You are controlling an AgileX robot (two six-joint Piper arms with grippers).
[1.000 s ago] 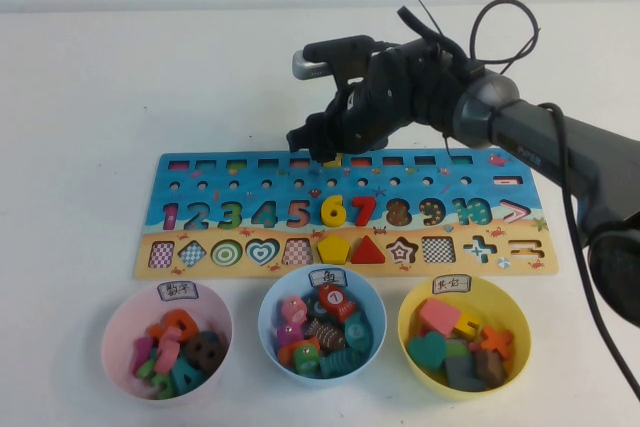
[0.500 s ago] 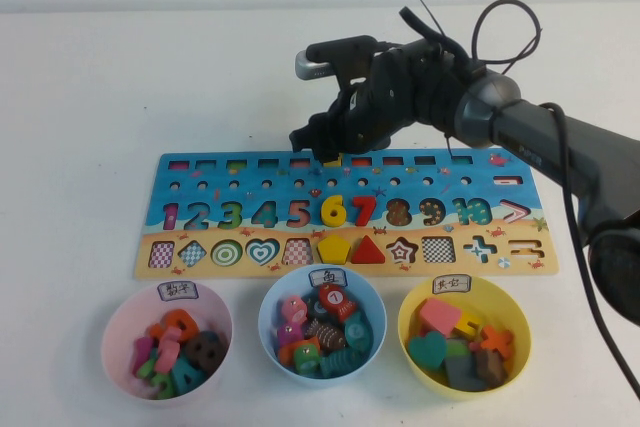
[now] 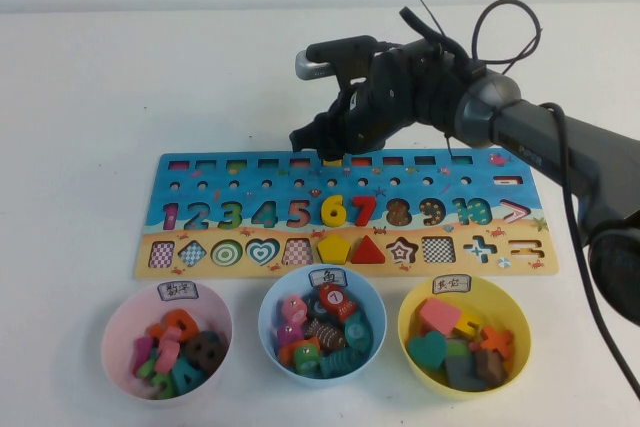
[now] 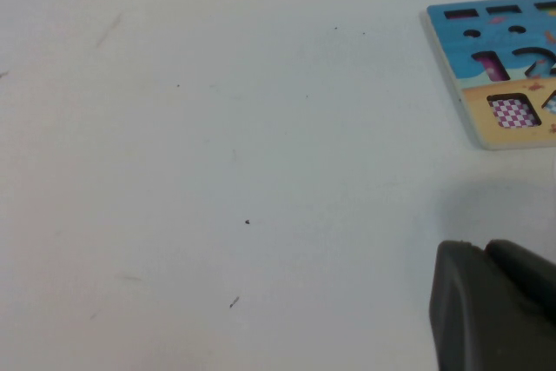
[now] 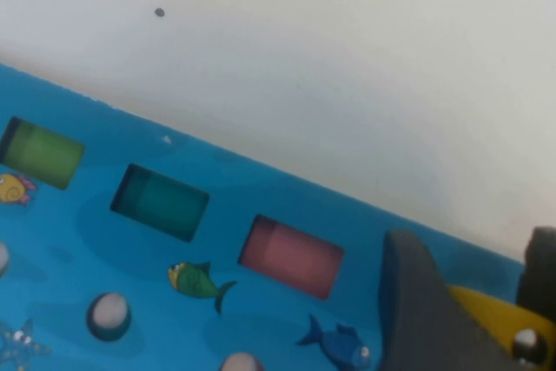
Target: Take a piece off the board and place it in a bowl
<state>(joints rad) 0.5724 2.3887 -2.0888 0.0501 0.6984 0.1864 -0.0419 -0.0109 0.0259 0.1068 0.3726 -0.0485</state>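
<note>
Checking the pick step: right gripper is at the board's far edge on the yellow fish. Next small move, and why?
Probably lift straight up. The right gripper has its fingers closed around the yellow fish at the board's far slot row, so the fish should clear the slot before moving to the blue bowl. The left gripper sits parked beside the board's end.

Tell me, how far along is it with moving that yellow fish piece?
Early on. The blue bowl already holds other pieces. The right gripper has closed on the yellow fish piece at the board's far edge, barely lifted. Carrying and dropping it into the bowl remain. The left gripper waits over bare table beside the board.
</note>
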